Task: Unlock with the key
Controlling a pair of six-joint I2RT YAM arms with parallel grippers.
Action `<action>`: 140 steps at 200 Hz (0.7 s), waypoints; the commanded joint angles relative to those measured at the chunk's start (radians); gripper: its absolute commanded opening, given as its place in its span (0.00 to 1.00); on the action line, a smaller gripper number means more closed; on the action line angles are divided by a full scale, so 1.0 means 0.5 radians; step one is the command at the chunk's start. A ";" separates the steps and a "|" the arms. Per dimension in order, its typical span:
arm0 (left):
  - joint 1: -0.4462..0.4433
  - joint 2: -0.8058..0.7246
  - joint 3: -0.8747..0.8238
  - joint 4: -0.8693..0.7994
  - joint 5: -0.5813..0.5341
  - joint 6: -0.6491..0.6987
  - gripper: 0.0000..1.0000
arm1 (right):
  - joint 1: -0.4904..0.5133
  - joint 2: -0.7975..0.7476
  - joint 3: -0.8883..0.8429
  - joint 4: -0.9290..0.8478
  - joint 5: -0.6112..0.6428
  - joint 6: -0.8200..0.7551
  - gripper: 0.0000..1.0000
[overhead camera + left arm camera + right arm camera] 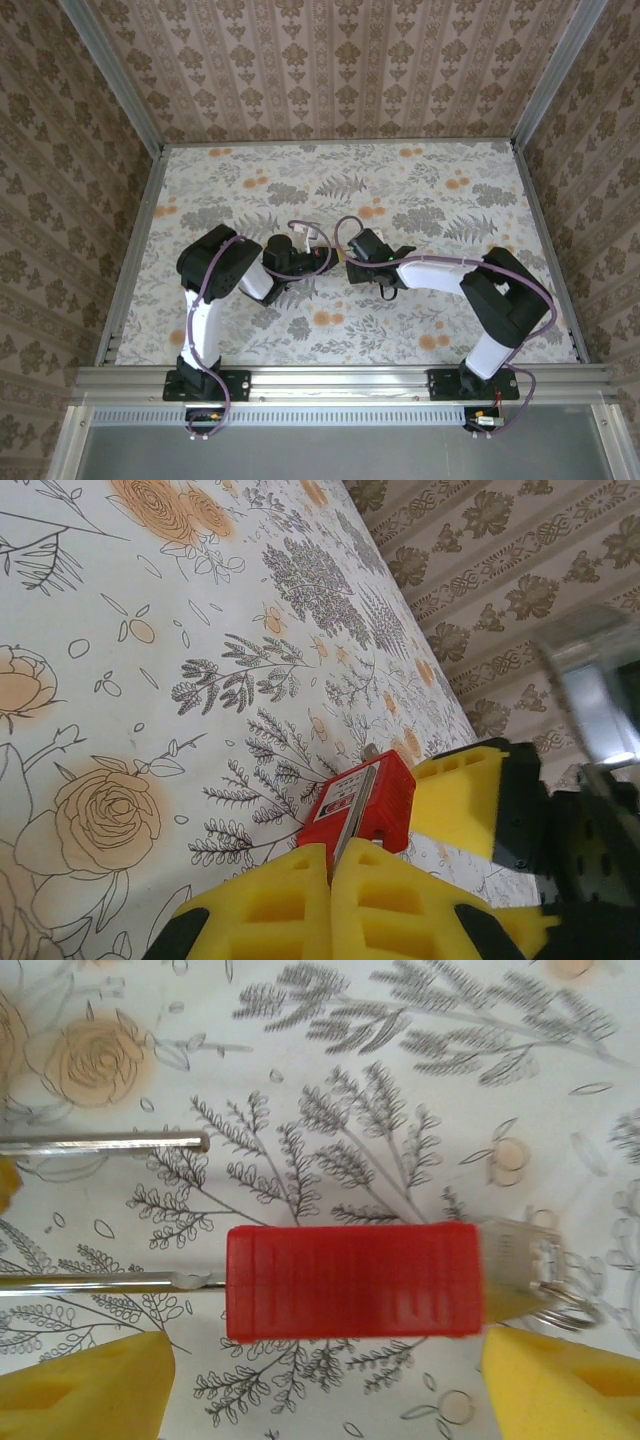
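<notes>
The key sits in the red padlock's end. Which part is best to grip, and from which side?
Probably the key by its head, standing out of the padlock body's end opposite the shackle. Come from that end, along the body, pinching the head's flat faces.

Far half of table (400,170) bare, free passage; side strips open too. Walls (330,70) close back and both sides. Centre tight: left gripper (333,855) and right gripper (325,1350) crowd padlock (350,1280). Shackle rods (100,1143) jut from one end, key (515,1255) from other. Left arm (215,265) and right arm (500,290) block near strip.
</notes>
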 commanded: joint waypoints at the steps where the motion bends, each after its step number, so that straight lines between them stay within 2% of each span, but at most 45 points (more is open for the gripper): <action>1: 0.019 0.074 0.007 -0.065 -0.031 -0.038 0.06 | 0.002 -0.164 -0.002 -0.029 0.106 -0.046 0.82; 28: 0.024 0.050 -0.002 -0.067 -0.030 -0.032 0.06 | 0.000 -0.208 0.047 -0.058 0.121 -0.072 0.81; 71: 0.024 0.064 0.003 -0.067 -0.043 -0.035 0.06 | -0.042 -0.025 0.185 -0.127 0.141 -0.096 0.79; 93: 0.024 0.065 0.011 -0.066 -0.042 -0.035 0.06 | -0.125 0.014 0.182 -0.104 0.038 -0.091 0.76; 140: 0.024 0.071 0.022 -0.065 -0.035 -0.038 0.06 | -0.136 0.076 0.185 -0.060 -0.044 -0.104 0.74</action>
